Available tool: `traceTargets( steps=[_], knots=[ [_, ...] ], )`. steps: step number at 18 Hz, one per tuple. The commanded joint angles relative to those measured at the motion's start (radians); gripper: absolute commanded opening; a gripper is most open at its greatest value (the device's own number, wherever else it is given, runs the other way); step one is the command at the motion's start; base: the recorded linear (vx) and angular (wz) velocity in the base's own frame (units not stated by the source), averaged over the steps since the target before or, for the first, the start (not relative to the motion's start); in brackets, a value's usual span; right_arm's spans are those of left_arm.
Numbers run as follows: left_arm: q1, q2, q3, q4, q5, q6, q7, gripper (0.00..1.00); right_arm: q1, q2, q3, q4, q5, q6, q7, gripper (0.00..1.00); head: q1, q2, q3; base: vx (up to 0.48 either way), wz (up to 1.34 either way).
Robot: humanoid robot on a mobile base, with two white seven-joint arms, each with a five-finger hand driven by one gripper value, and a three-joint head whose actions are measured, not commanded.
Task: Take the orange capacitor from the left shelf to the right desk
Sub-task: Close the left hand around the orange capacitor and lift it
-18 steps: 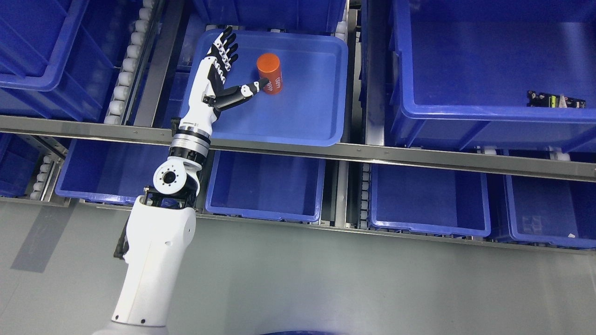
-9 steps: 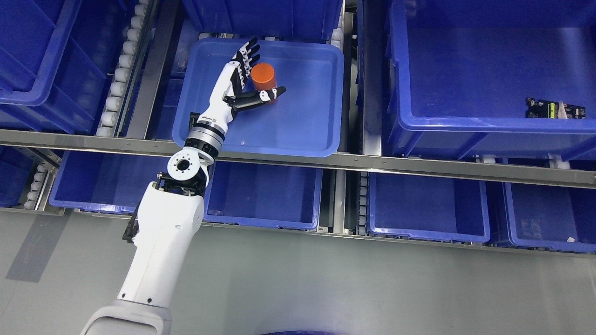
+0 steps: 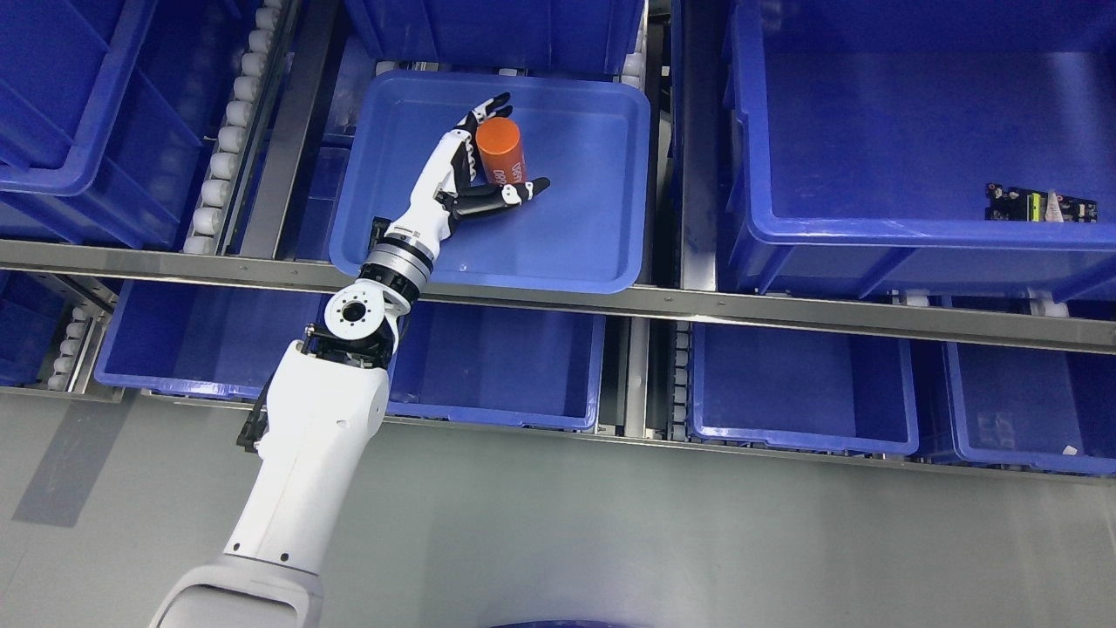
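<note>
An orange cylindrical capacitor (image 3: 500, 146) stands in a shallow blue tray (image 3: 575, 235) on the upper shelf level. My left hand (image 3: 518, 146) reaches into the tray from the lower left and cups the capacitor. Its fingers (image 3: 485, 112) lie along the capacitor's left side. The thumb (image 3: 514, 191) stretches across in front of its base. The fingers are still extended, not wrapped around it. The right arm is out of view.
A large blue bin (image 3: 872, 227) at the right holds a small circuit board (image 3: 1037, 199). Several blue bins (image 3: 497, 366) sit on the lower level behind a metal rail (image 3: 741, 307). White roller tracks (image 3: 222, 148) run at the left. Grey floor lies below.
My left hand moved right from the tray's left part to the capacitor, with fingers and thumb now on either side of it. The camera view shifted slightly.
</note>
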State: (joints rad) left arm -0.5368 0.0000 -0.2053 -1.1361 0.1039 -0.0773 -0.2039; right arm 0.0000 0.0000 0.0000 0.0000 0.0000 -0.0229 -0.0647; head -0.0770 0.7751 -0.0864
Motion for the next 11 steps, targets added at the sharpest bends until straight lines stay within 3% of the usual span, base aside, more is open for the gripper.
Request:
traceTargets(
  steps=[1,3,8,11],
  knots=[
    [-0.017,0.017,-0.008,0.064,-0.001,-0.004,-0.022,0.68,0.021,-0.017,-0.011,-0.017,0.006,0.0,0.0,1.0,0.0,0.0,0.0,0.0,0.0],
    [-0.02,0.017,0.004,0.075,-0.001,-0.006,-0.023,0.59,0.021,-0.017,-0.011,-0.017,0.006,0.0,0.0,1.0,0.0,0.0,0.0,0.0,0.0],
    [-0.022,0.017,0.043,0.116,-0.001,-0.145,-0.025,0.11,0.023,-0.017,-0.011,-0.017,0.006,0.0,0.0,1.0,0.0,0.0,0.0,0.0,0.0],
    [-0.022,0.017,0.058,0.114,0.003,-0.156,-0.026,0.01,0.023,-0.017,-0.011,-0.017,0.006,0.0,0.0,1.0,0.0,0.0,0.0,0.0,0.0]
  ],
)
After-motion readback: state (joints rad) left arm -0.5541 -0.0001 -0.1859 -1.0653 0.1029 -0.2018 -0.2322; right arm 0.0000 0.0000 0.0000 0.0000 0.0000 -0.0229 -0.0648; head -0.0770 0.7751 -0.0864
